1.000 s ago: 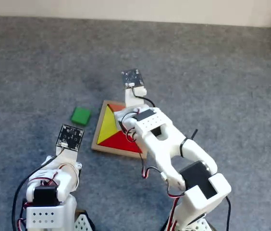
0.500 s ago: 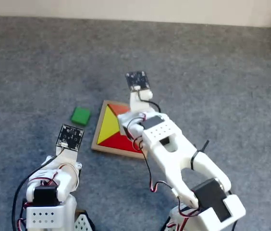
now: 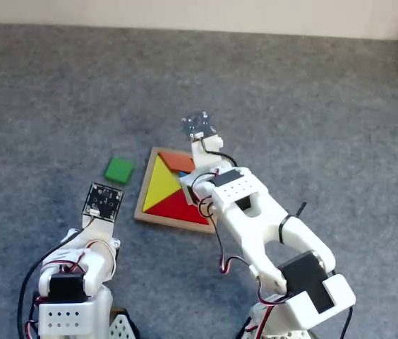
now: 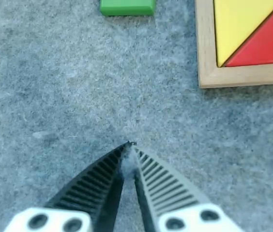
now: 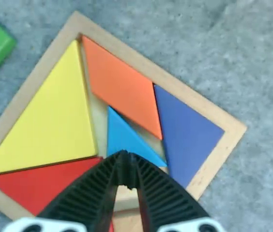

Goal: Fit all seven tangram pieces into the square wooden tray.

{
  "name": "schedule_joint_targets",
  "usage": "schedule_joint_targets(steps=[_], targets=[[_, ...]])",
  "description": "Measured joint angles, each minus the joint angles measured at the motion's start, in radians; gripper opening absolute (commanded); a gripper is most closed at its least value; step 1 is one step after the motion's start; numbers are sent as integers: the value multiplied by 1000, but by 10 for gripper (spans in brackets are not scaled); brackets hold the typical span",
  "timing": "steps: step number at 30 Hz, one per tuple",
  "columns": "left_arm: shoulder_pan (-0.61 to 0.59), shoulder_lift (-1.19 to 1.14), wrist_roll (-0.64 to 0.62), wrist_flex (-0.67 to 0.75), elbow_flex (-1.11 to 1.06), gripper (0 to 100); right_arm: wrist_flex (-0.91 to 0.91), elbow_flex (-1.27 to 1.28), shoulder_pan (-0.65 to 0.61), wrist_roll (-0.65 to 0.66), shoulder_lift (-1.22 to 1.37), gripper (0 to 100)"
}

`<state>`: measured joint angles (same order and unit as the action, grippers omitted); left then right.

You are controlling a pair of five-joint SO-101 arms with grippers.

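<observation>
The square wooden tray [image 3: 141, 205] lies mid-table. It holds a yellow triangle [image 5: 49, 116], an orange parallelogram [image 5: 122, 87], a dark blue triangle [image 5: 185, 135], a small light blue triangle [image 5: 122, 137] and a red triangle [image 5: 35, 186]. Bare wood shows around the light blue piece. My right gripper [image 5: 125, 154] is shut with nothing in it, its tips just over the light blue triangle's edge. A green square [image 3: 119, 169] lies on the carpet left of the tray. My left gripper [image 4: 129, 145] is shut and empty over carpet, short of the green square [image 4: 127, 7] and the tray corner [image 4: 205, 53].
Grey carpet covers the table. The right arm [image 3: 248, 212] stretches from the front right across the tray's right side. The left arm [image 3: 79, 268] sits at the front left. Open carpet lies to the left, behind the tray and to the right.
The right arm's wrist swung slightly right, then came back and dropped lower over the tray; more of the orange piece now shows. The left arm kept still.
</observation>
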<state>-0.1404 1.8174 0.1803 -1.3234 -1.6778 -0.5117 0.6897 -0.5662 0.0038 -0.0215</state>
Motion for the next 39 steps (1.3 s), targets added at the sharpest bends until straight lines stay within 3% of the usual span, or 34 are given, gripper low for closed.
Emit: schedule_joint_targets(steps=[27,33,39], targets=[[0,0,0,0,0,5,0,-255,-11,6,230,4],[0,0,0,0,0,5,-5,-230,-8,6,63,4],[0,0,0,0,0,5,-6,23,-9,6,-276,4]])
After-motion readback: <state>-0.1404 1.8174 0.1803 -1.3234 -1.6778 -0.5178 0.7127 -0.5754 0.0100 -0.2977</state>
